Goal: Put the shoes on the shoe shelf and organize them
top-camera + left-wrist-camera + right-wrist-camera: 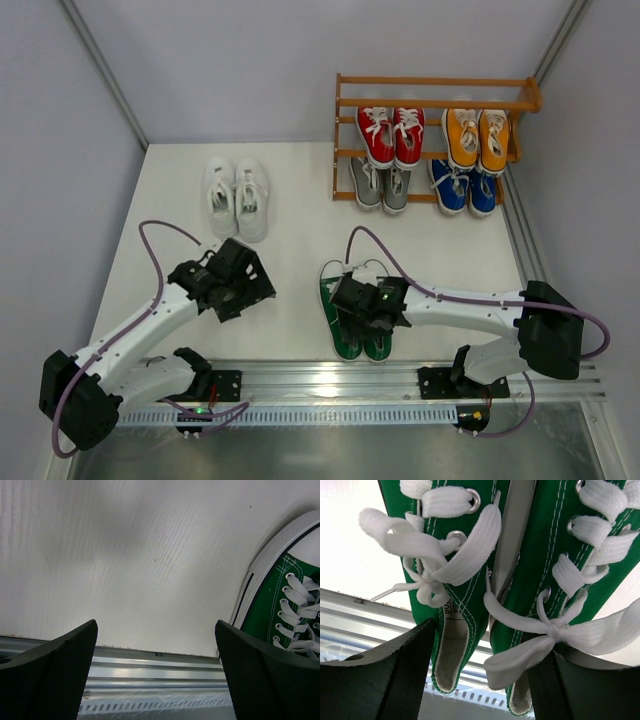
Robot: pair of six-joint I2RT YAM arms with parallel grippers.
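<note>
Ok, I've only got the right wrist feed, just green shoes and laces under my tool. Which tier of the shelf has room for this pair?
Observer: The top tier of the shoe shelf is bare.
Operator: And the tiers below it?
Observer: Both are full. The red pair and orange pair sit on the middle tier, and the grey pair and blue pair on the bottom.
Operator: Any other shoes off the shelf besides mine?
Observer: Yes, one white pair. It stands side by side on the table, to the left of the shelf.
</note>
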